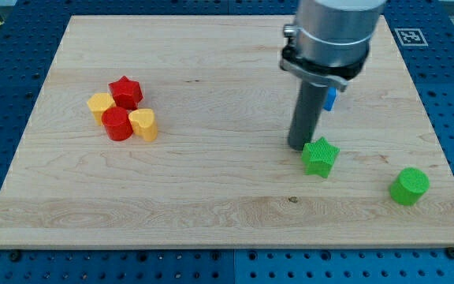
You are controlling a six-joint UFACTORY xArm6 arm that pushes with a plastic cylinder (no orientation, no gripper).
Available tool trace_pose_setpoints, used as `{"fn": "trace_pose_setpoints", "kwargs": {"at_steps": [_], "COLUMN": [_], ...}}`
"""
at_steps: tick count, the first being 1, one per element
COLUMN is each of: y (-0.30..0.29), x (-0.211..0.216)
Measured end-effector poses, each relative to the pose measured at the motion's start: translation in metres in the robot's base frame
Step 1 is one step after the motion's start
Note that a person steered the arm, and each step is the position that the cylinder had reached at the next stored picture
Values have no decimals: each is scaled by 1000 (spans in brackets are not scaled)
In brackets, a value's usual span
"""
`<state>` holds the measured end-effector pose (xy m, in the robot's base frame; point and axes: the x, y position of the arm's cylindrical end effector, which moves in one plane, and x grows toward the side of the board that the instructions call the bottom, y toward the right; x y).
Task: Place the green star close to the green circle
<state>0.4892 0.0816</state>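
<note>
The green star [320,156] lies on the wooden board [211,197] at the view's lower right. The green circle [409,186] stands farther right and a little lower, apart from the star. My tip [299,146] is down on the board just left of and slightly above the green star, touching or nearly touching its upper left edge. The rod rises from there to the arm's grey body at the view's top.
A cluster of a red star [125,91], a yellow block [100,104], a red circle [117,124] and a yellow heart-like block [144,125] sits at the view's left. A blue block [331,98] is partly hidden behind the rod.
</note>
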Motion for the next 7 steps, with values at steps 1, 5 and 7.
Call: {"fn": "trace_pose_setpoints", "kwargs": {"at_steps": [1, 5, 7], "y": [-36, 35, 51], "x": [26, 32, 32]}}
